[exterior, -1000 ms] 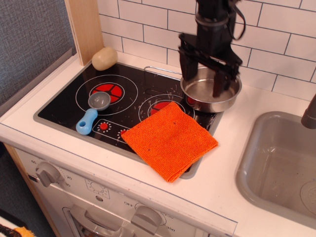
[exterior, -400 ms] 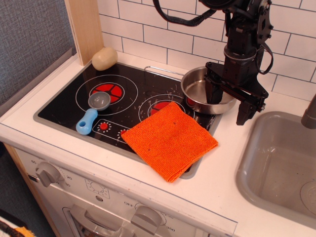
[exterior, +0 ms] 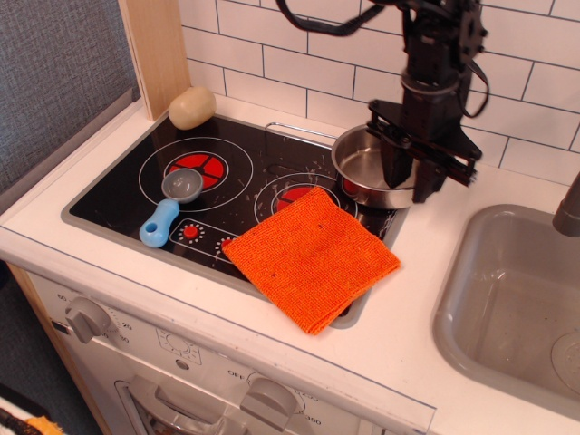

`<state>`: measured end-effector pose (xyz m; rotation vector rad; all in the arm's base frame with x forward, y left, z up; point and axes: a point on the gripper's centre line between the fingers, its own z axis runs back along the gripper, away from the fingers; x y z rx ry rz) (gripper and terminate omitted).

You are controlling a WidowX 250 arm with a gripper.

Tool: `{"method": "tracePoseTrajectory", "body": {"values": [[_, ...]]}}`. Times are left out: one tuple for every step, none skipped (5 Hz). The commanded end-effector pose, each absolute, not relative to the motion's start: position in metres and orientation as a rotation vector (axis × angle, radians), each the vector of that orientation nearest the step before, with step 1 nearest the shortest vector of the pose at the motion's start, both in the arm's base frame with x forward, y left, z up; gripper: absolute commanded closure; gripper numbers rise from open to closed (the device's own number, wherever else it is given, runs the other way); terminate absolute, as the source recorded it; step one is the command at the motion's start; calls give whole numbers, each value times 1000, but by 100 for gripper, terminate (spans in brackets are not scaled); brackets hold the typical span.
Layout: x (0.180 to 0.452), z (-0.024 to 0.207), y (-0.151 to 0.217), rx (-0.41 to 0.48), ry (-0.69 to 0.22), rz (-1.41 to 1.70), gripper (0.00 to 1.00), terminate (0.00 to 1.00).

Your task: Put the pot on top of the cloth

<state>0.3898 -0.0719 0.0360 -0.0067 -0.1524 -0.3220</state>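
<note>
The shiny steel pot stands on the back right of the stove, its thin wire handle pointing left along the wall. The orange cloth lies flat just in front of it, over the stove's front right corner, touching nothing else. My black gripper hangs over the pot's right rim, one finger inside the pot and one outside it. A small gap still shows between the fingers, and the pot rests on the stove.
A grey scoop with a blue handle lies on the black stove top at the left. A beige rounded lump sits at the back left corner. A grey sink is on the right. The tiled wall stands close behind.
The gripper moved from above the pot to its right side, then back left onto the right rim. Its fingers have narrowed. The pot has not moved.
</note>
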Motion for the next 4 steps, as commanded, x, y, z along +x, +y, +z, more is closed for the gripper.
{"method": "tracePoseTrajectory", "body": {"values": [[395, 59, -59, -5, -210, -302, 100, 0], [391, 51, -57, 21, -198, -313, 100, 0], [391, 47, -57, 45, -189, -325, 100, 0], [396, 65, -55, 30, -224, -339, 100, 0]]}}
